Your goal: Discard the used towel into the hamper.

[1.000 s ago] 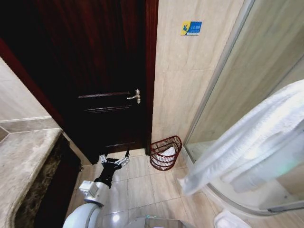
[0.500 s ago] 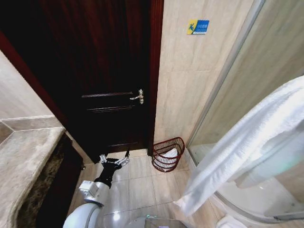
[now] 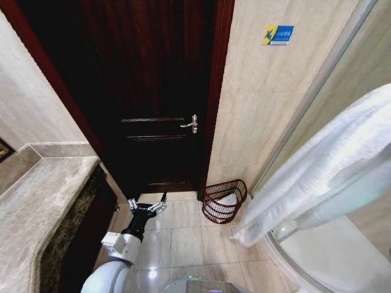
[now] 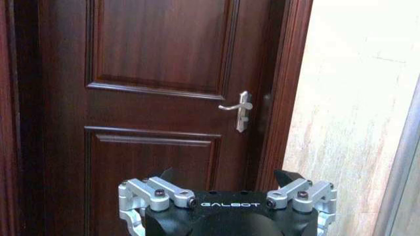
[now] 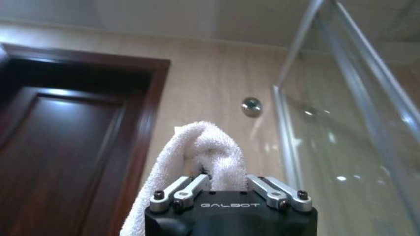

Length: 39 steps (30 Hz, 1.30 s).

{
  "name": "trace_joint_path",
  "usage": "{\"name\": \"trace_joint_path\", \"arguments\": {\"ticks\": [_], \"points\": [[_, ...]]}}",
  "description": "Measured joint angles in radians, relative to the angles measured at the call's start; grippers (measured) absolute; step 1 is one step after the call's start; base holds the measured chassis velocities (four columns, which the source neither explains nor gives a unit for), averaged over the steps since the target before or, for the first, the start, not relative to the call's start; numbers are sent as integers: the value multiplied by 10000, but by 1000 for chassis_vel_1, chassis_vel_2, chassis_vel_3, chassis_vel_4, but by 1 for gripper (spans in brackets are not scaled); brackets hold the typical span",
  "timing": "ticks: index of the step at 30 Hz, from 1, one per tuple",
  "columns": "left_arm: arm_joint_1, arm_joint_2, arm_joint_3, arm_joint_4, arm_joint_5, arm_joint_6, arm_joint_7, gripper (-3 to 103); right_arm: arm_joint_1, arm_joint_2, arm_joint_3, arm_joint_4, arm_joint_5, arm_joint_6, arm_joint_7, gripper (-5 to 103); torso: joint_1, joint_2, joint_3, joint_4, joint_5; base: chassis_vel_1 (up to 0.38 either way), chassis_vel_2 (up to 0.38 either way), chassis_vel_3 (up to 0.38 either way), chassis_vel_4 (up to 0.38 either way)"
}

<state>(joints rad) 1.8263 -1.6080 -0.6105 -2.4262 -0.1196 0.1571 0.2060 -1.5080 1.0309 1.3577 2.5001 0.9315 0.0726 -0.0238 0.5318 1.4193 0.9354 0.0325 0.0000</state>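
Bathroom floor tiles (image 3: 183,235) carry the hamper (image 3: 223,201) at frame centre.
Right hand (image 5: 226,184) is clamped on the towel (image 5: 200,147); left hand (image 3: 146,206), fingers apart, hangs lower left.

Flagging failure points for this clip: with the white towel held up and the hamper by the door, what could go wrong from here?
1. The long white terry towel hangs from the right gripper, shut on one bunched fold; it could slip early.
2. The small round reddish-brown wire hamper is narrow, tilted against the beige tiled wall and already holds something white, so the towel may drape over its rim.
3. The open left gripper sits low near the dark wooden door.
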Motion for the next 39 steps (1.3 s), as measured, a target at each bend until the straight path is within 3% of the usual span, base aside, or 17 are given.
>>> {"name": "trace_joint_path", "arguments": {"ticks": [6,13,39], "points": [[0,0,0,0,0,0,0,100,905,-761,-809,-145,-197,50,6,12,0,0,0,0,-1,0,0,0,0],[0,0,0,0,0,0,0,100,2227,-1436,-2588,-1158,-912,173,-93,12,0,0,1,3,1,0,0,0,0],[0,0,0,0,0,0,0,100,4346,-1890,-4480,-2388,-1060,224,-237,12,0,1,0,1,0,0,0,0,0]]}}
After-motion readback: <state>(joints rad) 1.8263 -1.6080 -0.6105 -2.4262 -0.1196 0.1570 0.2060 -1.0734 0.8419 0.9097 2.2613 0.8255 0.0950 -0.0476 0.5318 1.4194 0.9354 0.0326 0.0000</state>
